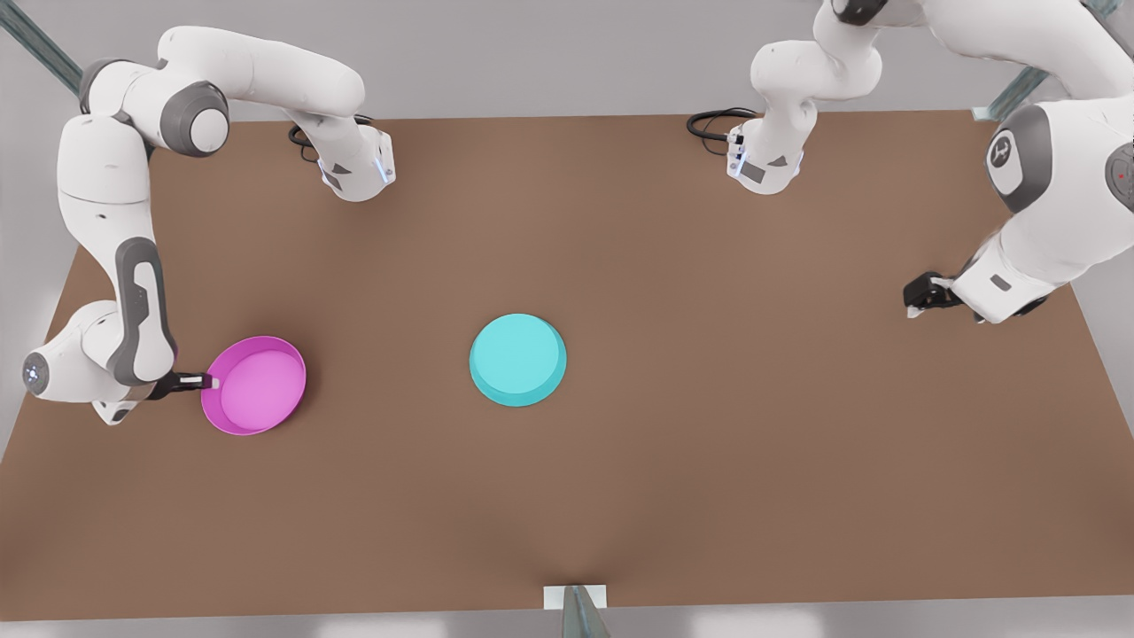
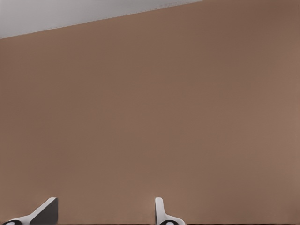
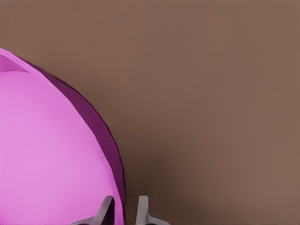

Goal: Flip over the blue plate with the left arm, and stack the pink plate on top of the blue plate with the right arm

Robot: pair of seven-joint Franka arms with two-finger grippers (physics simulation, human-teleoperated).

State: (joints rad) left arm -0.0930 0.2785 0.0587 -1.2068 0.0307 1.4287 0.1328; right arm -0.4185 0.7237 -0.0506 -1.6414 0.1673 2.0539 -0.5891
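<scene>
Looking down from the front view, I saw the blue plate lying upside down near the middle of the brown table, its flat, plain underside up. The pink plate sat rim-up toward the front view's left, smooth, round and shallow. My right gripper reached in level from a folded right arm, its fingers closed over the pink rim, one inside, one outside. My left gripper hung above bare table at the front view's right, well apart from both plates, fingers spread wide.
</scene>
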